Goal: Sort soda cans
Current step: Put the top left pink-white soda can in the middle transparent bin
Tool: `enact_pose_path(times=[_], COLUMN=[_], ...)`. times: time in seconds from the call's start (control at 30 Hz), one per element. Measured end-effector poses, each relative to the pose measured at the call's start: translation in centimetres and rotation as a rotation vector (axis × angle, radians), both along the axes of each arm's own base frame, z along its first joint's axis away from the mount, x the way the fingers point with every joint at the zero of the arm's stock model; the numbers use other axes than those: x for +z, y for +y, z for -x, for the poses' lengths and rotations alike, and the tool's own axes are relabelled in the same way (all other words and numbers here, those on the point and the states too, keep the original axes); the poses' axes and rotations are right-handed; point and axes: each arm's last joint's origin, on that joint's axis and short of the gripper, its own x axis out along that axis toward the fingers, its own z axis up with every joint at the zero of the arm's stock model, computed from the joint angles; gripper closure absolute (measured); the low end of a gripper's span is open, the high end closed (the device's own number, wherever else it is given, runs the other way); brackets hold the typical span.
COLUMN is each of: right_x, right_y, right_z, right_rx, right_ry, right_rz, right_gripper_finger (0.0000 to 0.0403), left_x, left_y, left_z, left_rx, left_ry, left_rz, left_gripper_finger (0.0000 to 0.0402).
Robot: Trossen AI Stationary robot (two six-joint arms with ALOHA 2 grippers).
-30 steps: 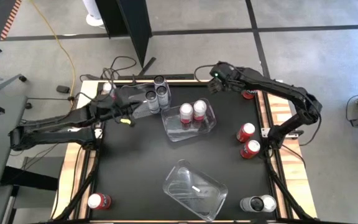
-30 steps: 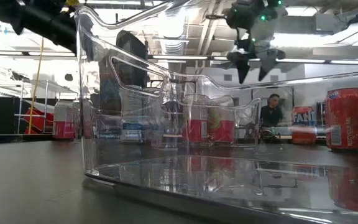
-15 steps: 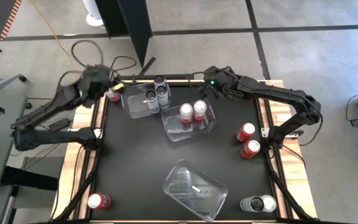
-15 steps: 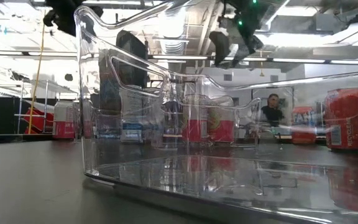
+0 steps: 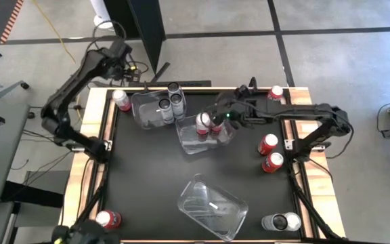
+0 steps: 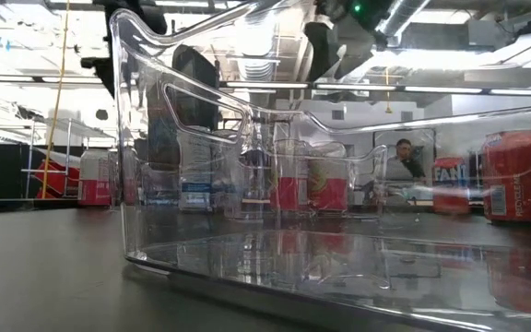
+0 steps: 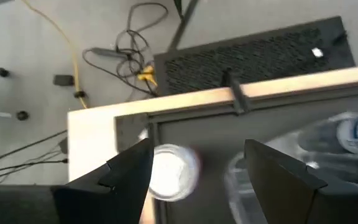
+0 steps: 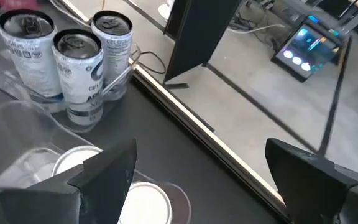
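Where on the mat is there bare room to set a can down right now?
The widest bare mat lies left of the empty bin, below the grey-can bin. A smaller patch lies between the red-can bin and the two red cans at the right edge. The back is crowded: both bins, right gripper.

Red soda cans point(image 5: 268, 144): seven counted, two of them in a bin. Silver-grey soda cans point(image 5: 172, 102): five counted. Clear plastic bins point(image 5: 212, 207): three. Robot arms point(image 5: 70, 95): two.
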Motion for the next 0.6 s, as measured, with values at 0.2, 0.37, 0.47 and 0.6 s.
enact_pose_path(times=[0.2, 0.37, 0.47, 0.6], right_x=[-1.9, -5.3, -6.8, -7.1], right_y=[2.4, 4.1, 4.8, 5.4], right_z=[0.2, 0.9, 1.4, 1.6], right_rx=[-0.002, -0.056, -0.056, -0.07], right_ry=[0.052, 0.063, 0.08, 0.077], right_rz=[0.045, 0.065, 0.075, 0.094], right_gripper_finger=[0.0031, 0.0031, 0.0031, 0.0031], left_x=[-1.0, -2.4, -2.7, -3.1], left_y=[2.1, 3.3, 3.6, 3.8], left_z=[-0.5, -0.8, -0.4, -0.3], left_rx=[0.076, 0.105, 0.124, 0.129], left_ry=[0.086, 0.16, 0.184, 0.176], left_rz=[0.145, 0.206, 0.228, 0.248], left_gripper_finger=[0.015, 0.0124, 0.0103, 0.0083])
